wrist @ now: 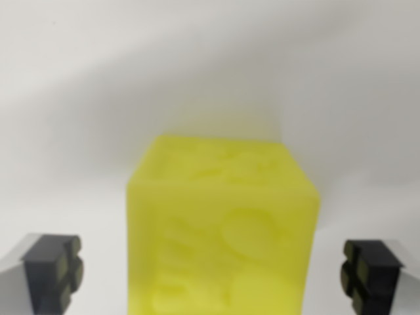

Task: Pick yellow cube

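Note:
A yellow cube (223,230) fills the lower middle of the wrist view, blurred from closeness, with raised shapes on its faces. It rests on a white surface (197,72). My gripper (213,272) is open: the left fingertip (56,269) sits at the wrist view's left of the cube and the right fingertip (367,272) at its right. Clear gaps separate both pads from the cube's sides. The cube's bottom edge is cut off by the frame.
Only the plain white surface surrounds the cube, with soft shadows across the top of the view.

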Robot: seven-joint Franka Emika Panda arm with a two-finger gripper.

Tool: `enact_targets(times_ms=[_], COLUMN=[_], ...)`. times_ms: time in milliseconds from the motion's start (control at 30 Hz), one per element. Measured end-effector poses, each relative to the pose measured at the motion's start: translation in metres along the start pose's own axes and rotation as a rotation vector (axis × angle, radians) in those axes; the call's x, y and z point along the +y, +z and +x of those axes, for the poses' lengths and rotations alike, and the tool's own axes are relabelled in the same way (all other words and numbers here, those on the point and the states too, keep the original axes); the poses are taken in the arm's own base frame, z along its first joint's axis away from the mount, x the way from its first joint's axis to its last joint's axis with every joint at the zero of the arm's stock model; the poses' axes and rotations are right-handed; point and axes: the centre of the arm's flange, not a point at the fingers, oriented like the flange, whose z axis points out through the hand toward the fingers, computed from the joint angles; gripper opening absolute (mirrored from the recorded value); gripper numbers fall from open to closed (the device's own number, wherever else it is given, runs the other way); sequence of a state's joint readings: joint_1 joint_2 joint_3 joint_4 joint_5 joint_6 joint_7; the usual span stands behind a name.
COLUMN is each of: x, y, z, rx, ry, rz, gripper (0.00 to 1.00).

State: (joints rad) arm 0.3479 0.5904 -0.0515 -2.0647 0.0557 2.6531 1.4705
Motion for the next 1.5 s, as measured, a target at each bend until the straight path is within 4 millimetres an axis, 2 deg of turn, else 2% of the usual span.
enact_targets(times_ms=[300,467,500,700,1500], x=[0.000,0.000,0.000,0.000,0.000], y=[0.022,0.027,0.027,0.022,-0.038], z=[0.000,0.000,0.000,0.000,0.000], rx=[-0.001,-0.002,-0.002,-0.003,-0.003], ry=[0.004,0.005,0.005,0.006,0.006], rz=[0.000,0.000,0.000,0.000,0.000], gripper=[1.00,1.00,0.00,0.00,0.00])
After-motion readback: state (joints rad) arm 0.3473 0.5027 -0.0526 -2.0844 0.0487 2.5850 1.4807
